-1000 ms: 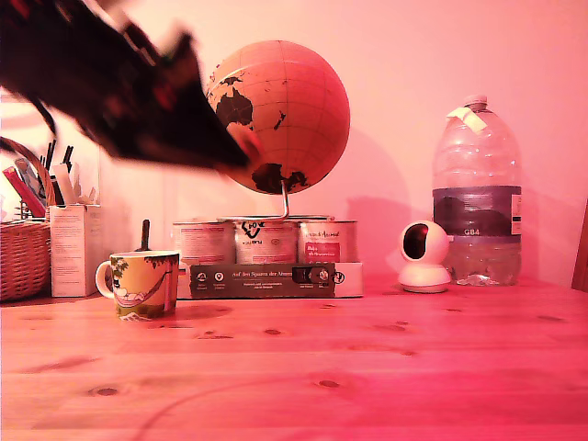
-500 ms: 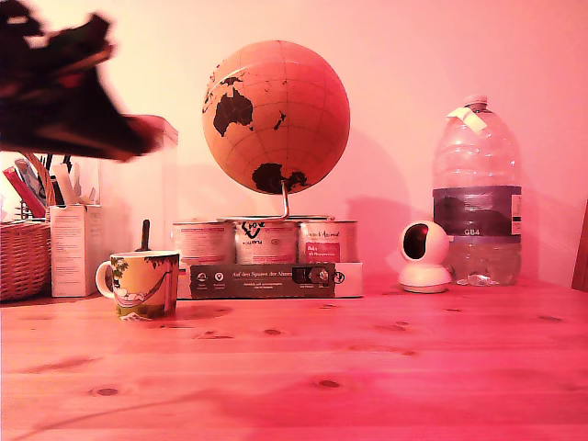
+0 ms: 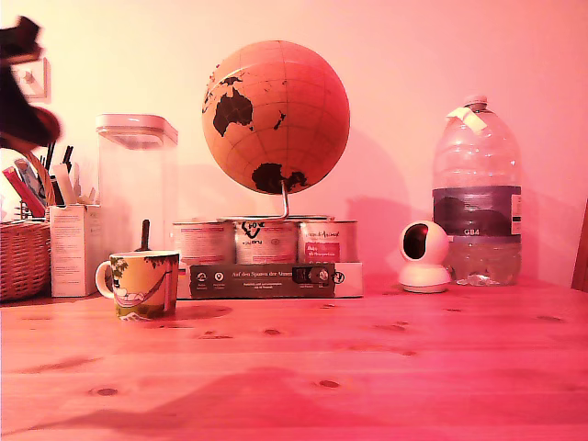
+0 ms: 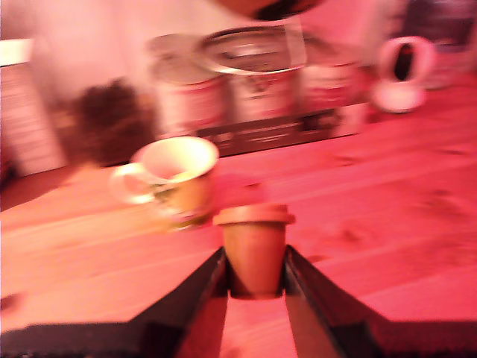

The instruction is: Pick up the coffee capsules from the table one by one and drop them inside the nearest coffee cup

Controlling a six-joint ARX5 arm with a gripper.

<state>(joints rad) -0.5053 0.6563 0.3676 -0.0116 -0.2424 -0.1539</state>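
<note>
In the wrist view a tan coffee capsule (image 4: 254, 246) with a flat round rim sits clamped between my two dark fingers (image 4: 197, 287); my gripper (image 4: 255, 276) is shut on it, held above the table (image 4: 387, 224). The yellowish coffee cup (image 4: 179, 179) stands beyond the capsule, its mouth showing. In the exterior view the coffee cup (image 3: 142, 283) with the palm and hammock picture stands at the left on the table (image 3: 367, 367). Only a dark blurred part of my arm (image 3: 23, 92) shows at the upper left edge. No other capsules show on the wood.
Behind the cup stand a clear lidded jar (image 3: 136, 184), three labelled tins (image 3: 265, 241) on a dark box, and a globe (image 3: 276, 115). A white camera (image 3: 424, 255) and a big water bottle (image 3: 476, 193) are at the exterior view's right. A basket (image 3: 23, 257) sits at the left.
My arm has swung from in front of the globe toward the exterior view's left and nearly out of frame, uncovering the jar.
</note>
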